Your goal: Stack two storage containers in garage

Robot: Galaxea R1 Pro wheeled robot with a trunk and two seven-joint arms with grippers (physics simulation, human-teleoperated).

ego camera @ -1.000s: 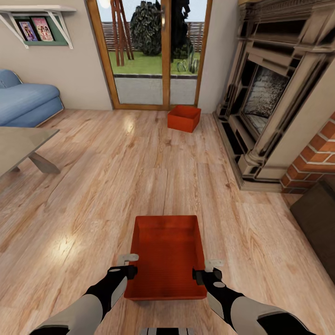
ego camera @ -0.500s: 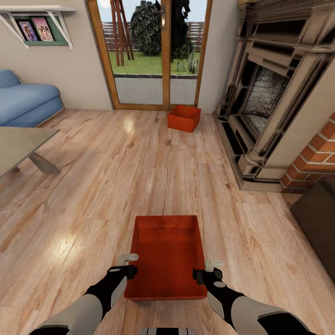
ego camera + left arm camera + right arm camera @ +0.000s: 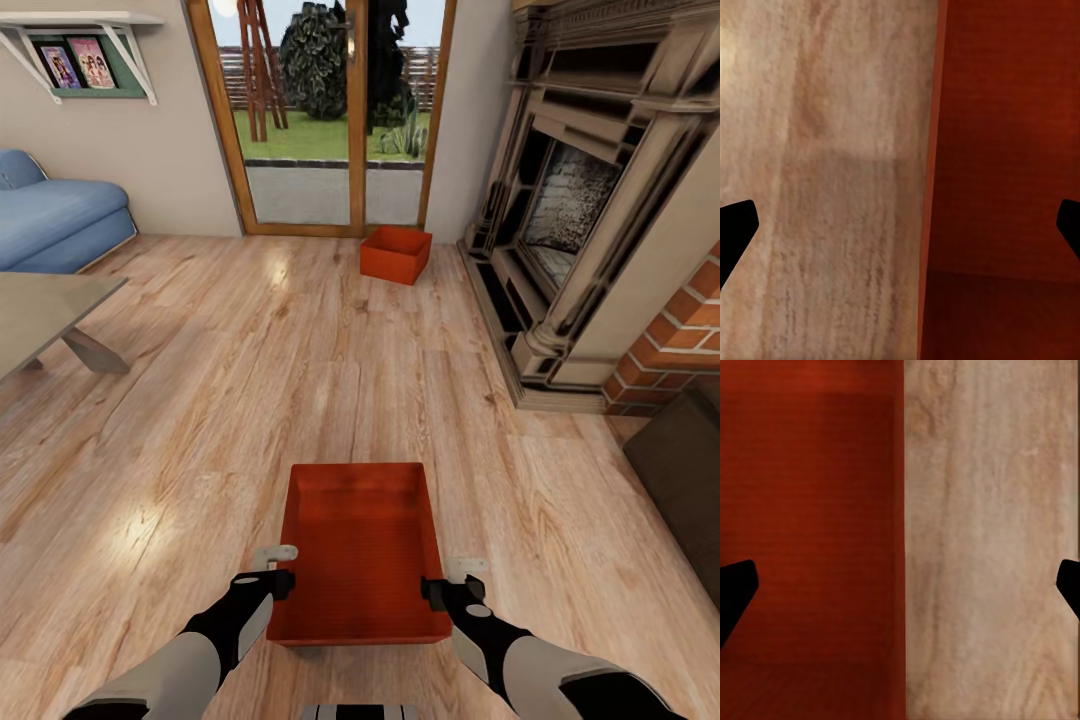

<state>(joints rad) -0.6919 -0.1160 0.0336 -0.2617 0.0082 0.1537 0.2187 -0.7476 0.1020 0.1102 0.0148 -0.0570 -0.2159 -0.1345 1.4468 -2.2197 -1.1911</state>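
Observation:
One orange-red storage container [image 3: 360,545] sits on the wood plank floor just in front of me. My left gripper [image 3: 277,568] is at its left wall and my right gripper [image 3: 450,578] at its right wall, both near the front corners. In the left wrist view the left gripper [image 3: 902,229] is open, its dark fingertips [image 3: 735,232] wide apart with the container wall [image 3: 932,150] between them. In the right wrist view the right gripper [image 3: 902,589] is open in the same way across the container's edge [image 3: 900,510]. The other storage container [image 3: 396,253] stands far ahead by the glass doors.
The brick-and-stone fireplace [image 3: 580,200] runs along the right, with a dark block [image 3: 685,480] nearer me. At the left are a low table [image 3: 45,315] and a blue sofa [image 3: 55,220]. Wood-framed glass doors [image 3: 335,120] close the far wall.
My right gripper has shifted slightly to the right, and the near container's front right corner looks nudged the same way. The left arm and the camera have not moved.

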